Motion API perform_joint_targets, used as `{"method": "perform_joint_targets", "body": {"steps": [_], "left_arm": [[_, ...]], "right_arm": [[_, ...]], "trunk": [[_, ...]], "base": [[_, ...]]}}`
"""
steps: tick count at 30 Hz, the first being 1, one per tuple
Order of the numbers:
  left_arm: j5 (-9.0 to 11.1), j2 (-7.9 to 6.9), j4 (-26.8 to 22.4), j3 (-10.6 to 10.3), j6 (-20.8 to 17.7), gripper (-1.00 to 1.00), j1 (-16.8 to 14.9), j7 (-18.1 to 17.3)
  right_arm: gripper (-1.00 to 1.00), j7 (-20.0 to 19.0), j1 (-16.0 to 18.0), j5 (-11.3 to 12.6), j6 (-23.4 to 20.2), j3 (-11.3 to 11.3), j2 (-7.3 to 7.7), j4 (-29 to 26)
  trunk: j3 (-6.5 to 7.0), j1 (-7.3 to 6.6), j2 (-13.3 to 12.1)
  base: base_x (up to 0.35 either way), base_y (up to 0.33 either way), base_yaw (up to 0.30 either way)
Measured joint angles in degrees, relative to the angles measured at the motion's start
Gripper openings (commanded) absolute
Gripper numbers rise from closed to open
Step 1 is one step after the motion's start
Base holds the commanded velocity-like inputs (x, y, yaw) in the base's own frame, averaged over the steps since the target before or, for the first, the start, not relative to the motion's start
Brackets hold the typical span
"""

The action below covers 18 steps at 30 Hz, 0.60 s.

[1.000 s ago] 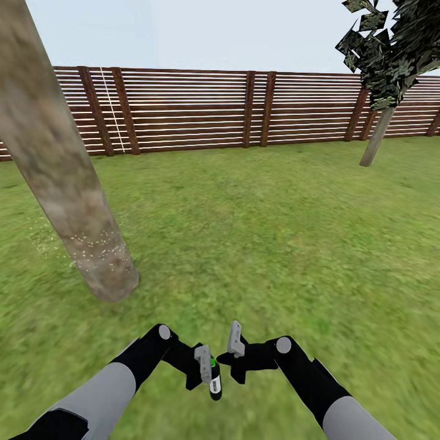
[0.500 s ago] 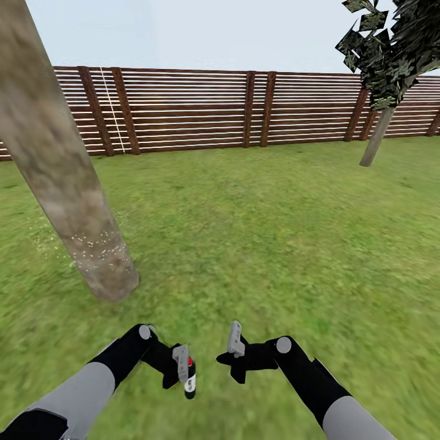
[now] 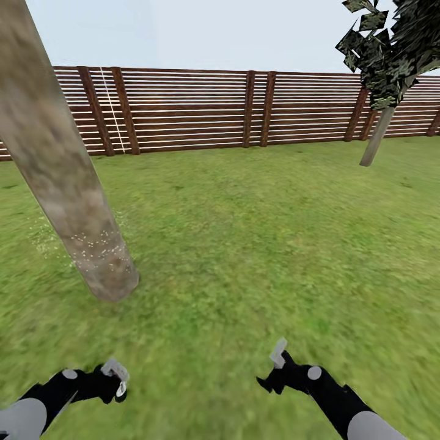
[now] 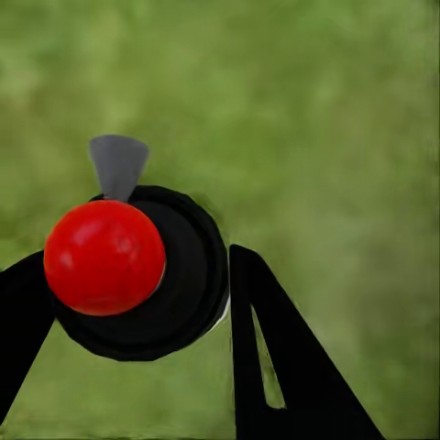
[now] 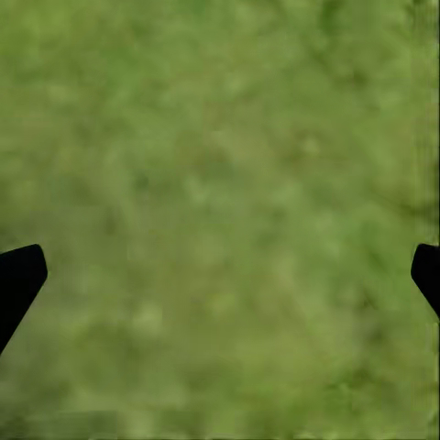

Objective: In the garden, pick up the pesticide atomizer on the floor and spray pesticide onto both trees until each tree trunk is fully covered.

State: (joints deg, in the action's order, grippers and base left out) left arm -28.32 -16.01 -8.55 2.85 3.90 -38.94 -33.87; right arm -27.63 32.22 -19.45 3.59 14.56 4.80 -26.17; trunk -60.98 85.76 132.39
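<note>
My left gripper is low at the left of the head view, shut on the pesticide atomizer, a small black bottle with a white label. In the left wrist view the atomizer is seen end-on, with a red cap and a grey nozzle, held between the black fingers. A thick pale mottled tree trunk leans at the left, with white pesticide specks on its lower part. The second tree stands far right by the fence. My right gripper hangs open over the grass.
A brown slatted wooden fence closes the far side of the lawn. Grass stretches between the two trees. A few white specks lie on the grass left of the near trunk.
Both arms have spread apart and dropped lower in the head view: the left went left with the atomizer, the right went right. The trees and fence have not shifted.
</note>
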Motion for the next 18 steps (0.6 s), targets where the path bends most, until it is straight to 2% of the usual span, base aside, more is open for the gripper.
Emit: {"method": "perform_joint_targets", "body": {"steps": [1, 2, 3, 4, 5, 7, 9, 10, 11, 15, 18], "left_arm": [[2.92, 0.14, 0.35, 1.53, 0.89, -1.0, 1.42, 3.2], [6.79, 0.21, 0.71, 3.15, 2.23, -1.0, 2.71, 6.48], [10.92, 0.25, 1.01, 4.26, 3.79, -1.0, 4.01, 9.87], [15.98, 0.28, 1.03, 5.09, 6.12, -1.0, 6.2, 14.46], [18.03, 0.28, 1.08, 5.2, 7.42, -1.0, 7.43, 16.73], [23.4, 0.21, 1.19, 5.96, 12.41, -1.0, 11.96, 24.6], [27.23, 0.28, 1.3, 6.17, 17.07, -1.0, 15.63, 31.23], [28.74, 0.32, 1.46, 6.57, 19.27, -1.0, 17.47, 34.02], [29.2, 0.44, 1.5, 6.42, 20.18, -1.0, 18.47, 35.12], [29.61, 1.38, 2.11, 6.3, 20.97, -1.0, 19.64, 36.39], [29.61, 1.3, 2.33, 6.31, 21.0, -1.0, 19.71, 36.44]], "right_arm": [[1.0, 4.08, 0.0, 0.5, 1.09, -2.8, -0.06, 4.61], [1.0, 8.3, -0.01, 1.27, 3.15, -6.01, -0.15, 8.68], [1.0, 12.51, -0.01, 1.47, 5.63, -9.23, -0.22, 12.08], [1.0, 18.64, -0.01, 2.47, 9.34, -11.89, -0.24, 15.95], [1.0, 21.68, -0.05, 3.19, 11.46, -12.81, -0.26, 17.54], [1.0, 33.23, -1.61, 6.08, 20.02, -14.32, -0.29, 20.96], [1.0, 43.18, -4.3, 7.79, 27.17, -14.67, -0.47, 21.98], [1.0, 46.83, -6.26, 8.39, 30.34, -14.76, -0.7, 22.28], [1.0, 48.11, -7.37, 8.56, 31.58, -14.7, -0.81, 22.38], [1.0, 49.38, -8.58, 8.7, 32.77, -14.59, -0.94, 23.25], [1.0, 49.38, -8.64, 8.61, 32.84, -14.48, -1.99, 23.33]], "trunk": [[0.0, 0.0, 0.0], [0.01, 0.0, 0.0], [0.01, 0.0, 0.0], [0.0, -0.01, 0.0], [0.01, -0.01, 0.0], [0.0, 0.0, 0.0], [0.0, -0.01, 0.01], [0.0, -0.01, 0.01], [0.01, -0.01, 0.0], [0.02, -0.01, 0.0], [0.02, -0.01, 0.0]], "base": [[0.0, 0.0, 0.0], [0.0, 0.0, 0.0], [0.0, 0.0, 0.0], [0.0, 0.0, 0.0], [0.0, 0.0, 0.0], [0.0, 0.0, 0.0], [0.0, 0.0, 0.0], [0.0, 0.0, 0.0], [0.0, 0.0, 0.0], [0.0, 0.0, 0.0], [0.0, 0.0, 0.0]]}}
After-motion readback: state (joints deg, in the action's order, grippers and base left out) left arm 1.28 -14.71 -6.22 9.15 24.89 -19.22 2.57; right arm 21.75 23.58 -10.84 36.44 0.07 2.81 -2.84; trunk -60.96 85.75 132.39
